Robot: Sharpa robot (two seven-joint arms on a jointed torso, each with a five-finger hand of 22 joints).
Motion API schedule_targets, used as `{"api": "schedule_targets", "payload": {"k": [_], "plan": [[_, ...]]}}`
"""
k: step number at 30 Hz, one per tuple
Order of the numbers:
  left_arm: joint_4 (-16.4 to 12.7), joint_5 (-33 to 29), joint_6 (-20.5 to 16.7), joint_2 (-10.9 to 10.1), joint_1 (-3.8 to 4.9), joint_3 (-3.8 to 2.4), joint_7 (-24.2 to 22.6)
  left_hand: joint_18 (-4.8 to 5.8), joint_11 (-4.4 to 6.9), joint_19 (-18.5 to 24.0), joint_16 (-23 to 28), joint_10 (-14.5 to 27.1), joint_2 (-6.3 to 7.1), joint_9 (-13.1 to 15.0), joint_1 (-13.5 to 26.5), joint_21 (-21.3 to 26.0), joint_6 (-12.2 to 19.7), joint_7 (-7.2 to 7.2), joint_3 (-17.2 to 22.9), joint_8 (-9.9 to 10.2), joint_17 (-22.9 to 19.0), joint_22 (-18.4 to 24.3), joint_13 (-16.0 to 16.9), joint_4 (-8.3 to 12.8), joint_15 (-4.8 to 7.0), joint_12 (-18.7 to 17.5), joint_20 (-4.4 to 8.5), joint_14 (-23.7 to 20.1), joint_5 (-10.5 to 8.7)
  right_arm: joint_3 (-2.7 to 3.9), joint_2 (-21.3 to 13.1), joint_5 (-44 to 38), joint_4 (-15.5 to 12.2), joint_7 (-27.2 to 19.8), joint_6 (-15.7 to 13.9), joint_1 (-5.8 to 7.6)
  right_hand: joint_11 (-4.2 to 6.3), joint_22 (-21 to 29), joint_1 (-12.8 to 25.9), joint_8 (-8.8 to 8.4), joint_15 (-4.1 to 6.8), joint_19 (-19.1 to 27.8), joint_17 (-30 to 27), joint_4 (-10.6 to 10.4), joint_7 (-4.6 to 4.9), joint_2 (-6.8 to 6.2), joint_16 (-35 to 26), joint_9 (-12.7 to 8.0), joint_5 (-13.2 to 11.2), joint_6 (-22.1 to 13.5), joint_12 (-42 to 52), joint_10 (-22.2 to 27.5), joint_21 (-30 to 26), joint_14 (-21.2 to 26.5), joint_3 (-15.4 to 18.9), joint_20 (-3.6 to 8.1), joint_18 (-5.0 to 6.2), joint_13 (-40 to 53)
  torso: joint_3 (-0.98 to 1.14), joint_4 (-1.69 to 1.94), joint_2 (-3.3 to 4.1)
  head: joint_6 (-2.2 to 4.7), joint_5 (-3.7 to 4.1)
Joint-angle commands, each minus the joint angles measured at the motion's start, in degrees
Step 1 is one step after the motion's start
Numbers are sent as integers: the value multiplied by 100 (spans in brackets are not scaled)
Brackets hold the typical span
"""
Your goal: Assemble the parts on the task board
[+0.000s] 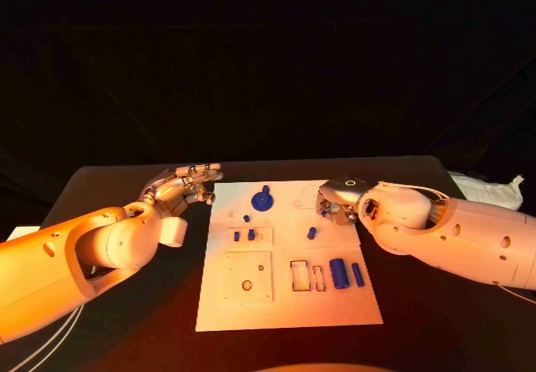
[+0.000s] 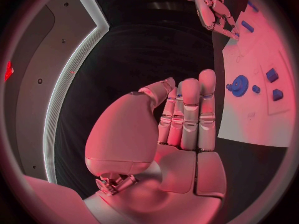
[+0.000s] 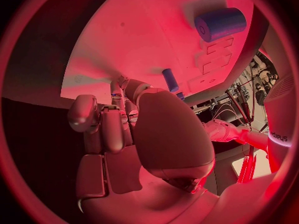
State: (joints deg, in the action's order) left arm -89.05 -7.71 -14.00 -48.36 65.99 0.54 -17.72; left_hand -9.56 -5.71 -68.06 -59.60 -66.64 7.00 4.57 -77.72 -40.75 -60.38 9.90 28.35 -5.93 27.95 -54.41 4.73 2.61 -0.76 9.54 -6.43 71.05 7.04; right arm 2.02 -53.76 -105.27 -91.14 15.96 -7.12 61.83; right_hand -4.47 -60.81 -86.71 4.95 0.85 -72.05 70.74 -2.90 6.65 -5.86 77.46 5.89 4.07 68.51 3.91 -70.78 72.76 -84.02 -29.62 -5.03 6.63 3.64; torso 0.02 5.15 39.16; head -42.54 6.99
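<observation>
Left hand (image 1: pixel 179 188) is hovering empty, fingers apart; right hand (image 1: pixel 338 208), grip unclear, is working above the task board (image 1: pixel 288 306), with several parts (image 1: pixel 338 273) near it lying loose.

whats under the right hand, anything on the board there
The silver right hand hovers over the white task board's far right part. A small blue peg lies just beside it. Whatever lies directly beneath the palm is covered.

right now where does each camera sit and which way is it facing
Head view: on the robot's head, looking down at the task board, both arms entering from the sides.
Left wrist view: behind the left hand, facing the board's edge and the blue gear.
Right wrist view: behind the right hand, close over the board.
All share the board.
</observation>
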Motion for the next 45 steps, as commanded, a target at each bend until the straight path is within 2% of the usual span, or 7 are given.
{"api": "schedule_targets", "payload": {"k": [1,13,20,29,34,42,45], "plan": [[-5,39,22,-1,-1,-2,-17,-61,8,36,28,29,-67,-7,-11,21,-8,10,-25,-22,-11,6,9,19,3,33,-15,-46,2,10,2,-78,-68,-48,-312,3,88,-9,46,-36,14,-30,3,27,54,37,25,-10,6,-1,-19,-140,18,-262,-62,2,-43,16,0,-1,1,1,4],[9,44,21,-2,-5,3,-2,-67,7,49,45,40,-69,-8,-31,60,-8,11,-32,-28,-46,33,8,35,3,43,-13,-60,2,58,-172,70,-313,-2,-543,48,75,-46,177,-55,3,-36,5,66,71,0,33,6,-64,-3,-27,-125,45,-263,-152,-10,-49,15,1,0,3,22,11],[8,45,17,-17,-9,5,1,-70,6,57,49,44,-69,-8,-33,80,-6,12,-34,-28,-53,47,8,38,3,44,-13,-64,2,73,-265,238,-609,1,-595,61,74,-52,208,-56,1,-37,8,73,73,-13,36,12,-84,2,-26,-124,49,-263,-159,-13,-50,16,2,-5,7,17,-20],[-1,45,33,-16,-26,6,2,-73,4,67,58,53,-68,-9,-38,101,-4,14,-38,-29,-69,62,7,42,2,46,-13,-72,2,77,-121,379,-1170,-98,-641,25,70,-55,234,-59,-2,-36,11,82,79,-31,40,15,-92,1,-29,-115,51,-264,-157,-15,-50,14,-3,11,3,-30,-136],[-12,45,42,-13,-37,6,4,-73,4,67,58,53,-68,-9,-38,101,-4,14,-38,-29,-69,62,7,42,2,46,-13,-72,2,74,73,395,-1381,-146,-577,-75,67,-47,246,-62,-4,-30,8,86,85,-33,39,17,-95,-3,-31,-108,47,-264,-157,-17,-48,14,-9,8,1,-69,-248],[-35,46,53,-9,-43,7,3,-73,4,67,58,53,-68,-9,-38,101,-4,14,-38,-29,-69,62,7,42,2,46,-13,-72,2,64,380,415,-1425,-232,-493,-361,64,-34,252,-65,-6,-22,4,90,88,-31,36,17,-96,-7,-33,-102,40,-263,-159,-18,-46,13,-19,7,6,-119,-318],[-40,46,53,-11,-44,7,3,-73,4,67,58,53,-68,-9,-38,101,-4,14,-38,-29,-69,62,7,42,2,46,-13,-72,2,62,468,388,-1395,-263,-491,-495,64,-35,252,-66,-6,-23,5,91,88,-30,37,17,-96,-8,-33,-101,40,-263,-159,-18,-46,13,-17,-11,5,-127,-349]]}}
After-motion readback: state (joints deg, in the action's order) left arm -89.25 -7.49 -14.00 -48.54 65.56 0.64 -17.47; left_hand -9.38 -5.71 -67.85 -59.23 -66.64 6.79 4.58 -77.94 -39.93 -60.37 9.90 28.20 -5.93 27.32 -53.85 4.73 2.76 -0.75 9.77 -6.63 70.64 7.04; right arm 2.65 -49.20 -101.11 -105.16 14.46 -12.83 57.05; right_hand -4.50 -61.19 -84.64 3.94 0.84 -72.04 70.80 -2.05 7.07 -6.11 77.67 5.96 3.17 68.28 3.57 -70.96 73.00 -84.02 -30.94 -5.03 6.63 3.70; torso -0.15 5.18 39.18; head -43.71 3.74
